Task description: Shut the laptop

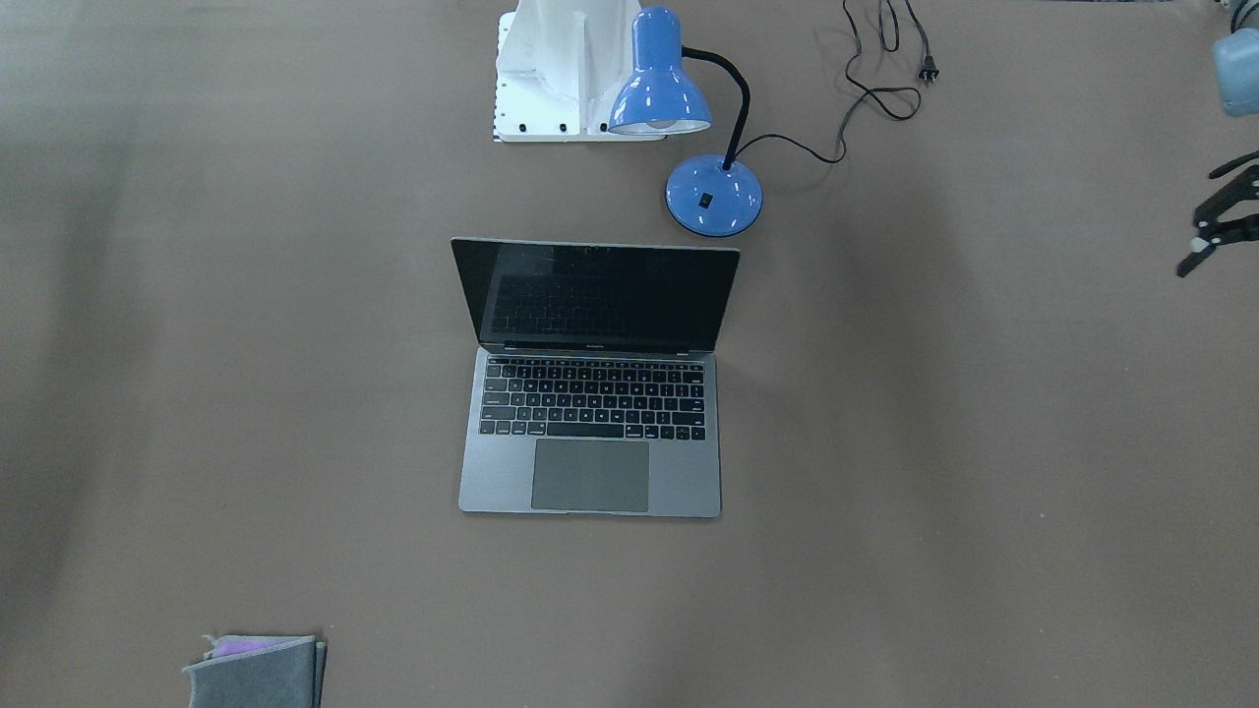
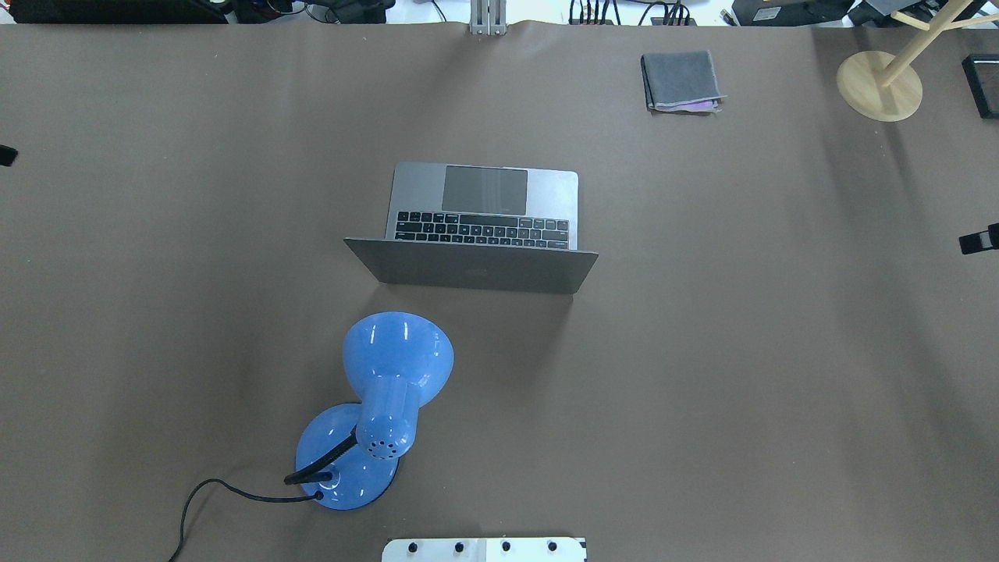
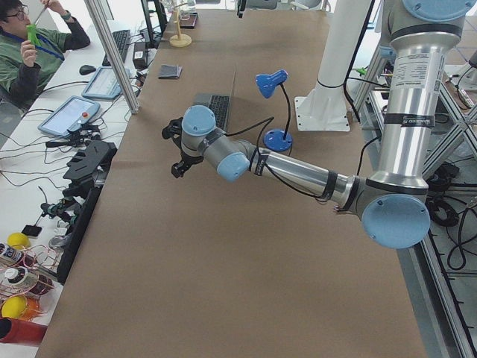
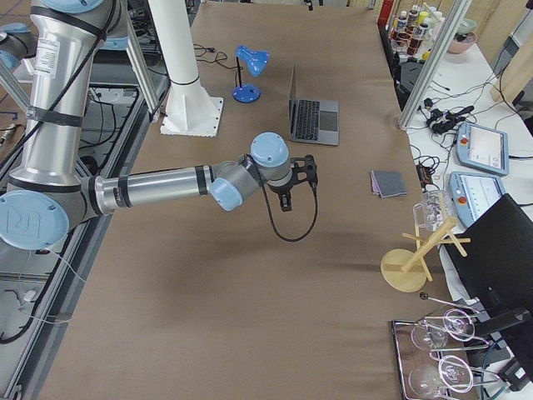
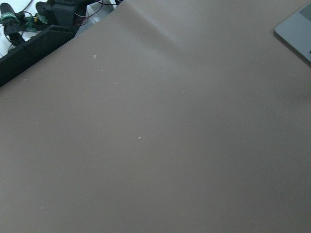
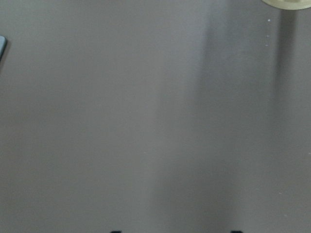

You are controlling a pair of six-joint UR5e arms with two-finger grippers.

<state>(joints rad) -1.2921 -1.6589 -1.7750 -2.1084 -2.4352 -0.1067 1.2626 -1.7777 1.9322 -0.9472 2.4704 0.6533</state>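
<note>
Overhead exterior view puts the laptop (image 2: pixel 476 234) mid-table, its lid raised near upright with its back toward the robot and the keyboard and trackpad on the far side. None of the closing is done, and the lid has yet to be reached and pressed down. It is thin grey metal with a dark glossy screen. The left gripper (image 1: pixel 1202 224) and right gripper (image 4: pixel 298 182) hang well apart from it, at the far left and far right, and the jaws of each appear spread and empty.

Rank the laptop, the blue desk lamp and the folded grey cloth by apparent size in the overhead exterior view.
1. laptop
2. blue desk lamp, close behind; its raised shade sits nearer the camera, so this ranking is unsure
3. folded grey cloth, clearly smallest
</note>
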